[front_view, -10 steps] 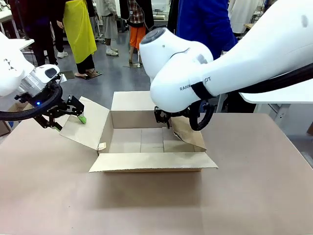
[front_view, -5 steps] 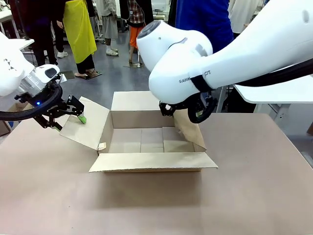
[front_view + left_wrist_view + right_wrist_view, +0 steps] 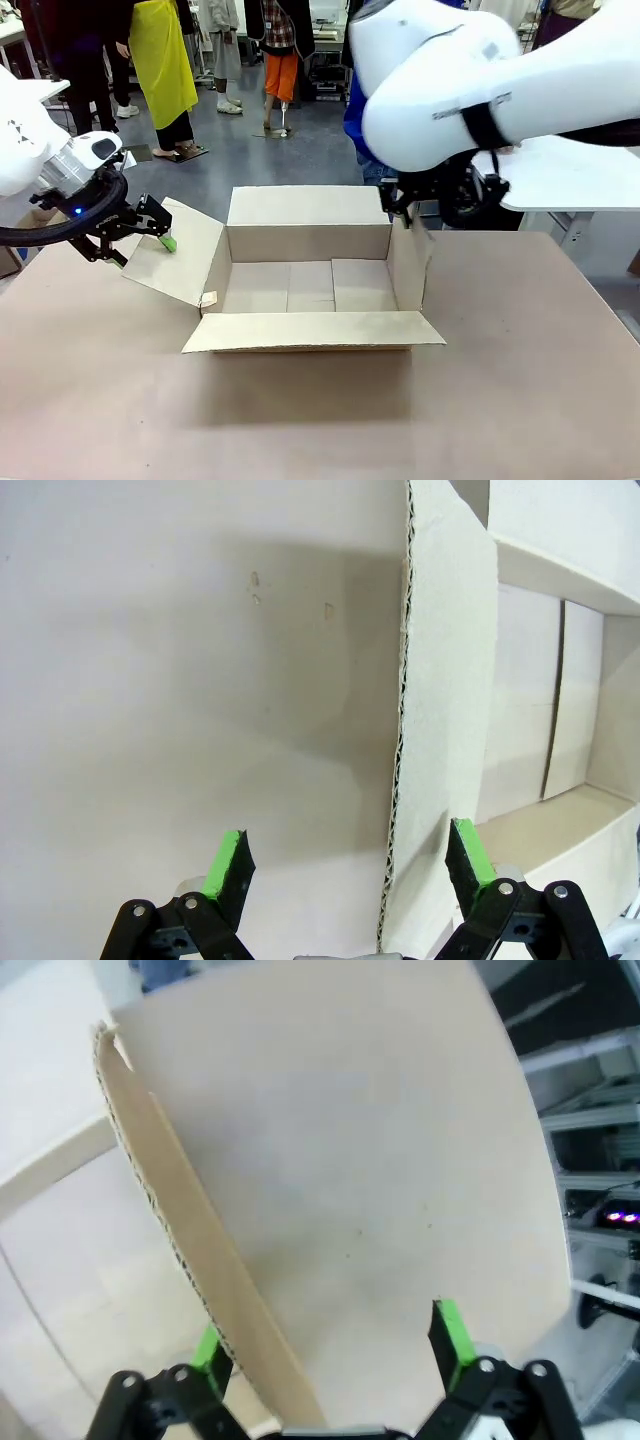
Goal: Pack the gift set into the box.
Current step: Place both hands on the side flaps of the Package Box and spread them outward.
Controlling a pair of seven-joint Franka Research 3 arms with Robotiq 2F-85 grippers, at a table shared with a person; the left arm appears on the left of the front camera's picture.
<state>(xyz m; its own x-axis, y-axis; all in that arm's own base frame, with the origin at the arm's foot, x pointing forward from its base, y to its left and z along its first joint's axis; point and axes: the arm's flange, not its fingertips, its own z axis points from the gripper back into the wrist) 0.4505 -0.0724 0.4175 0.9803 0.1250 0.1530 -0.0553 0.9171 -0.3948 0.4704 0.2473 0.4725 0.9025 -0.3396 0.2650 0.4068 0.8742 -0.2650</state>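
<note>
The box, a large shallow brown carton, lies open and empty at the table's middle. My left gripper stands at the outer edge of its left flap, which leans outward. In the left wrist view that gripper is open, with the flap's corrugated edge between its green pads. My right gripper is at the top of the right flap, which stands upright. In the right wrist view it is open astride that flap's edge. The gift set is out of view.
Bare brown table stretches in front of and to the right of the box. A person in blue stands just beyond the far edge, behind my right arm. Other people stand farther back on the floor. A white tabletop is at the right.
My right arm has risen and swung to the right, and the box's right flap has gone from leaning inward to standing upright. My left arm and the left flap have not moved.
</note>
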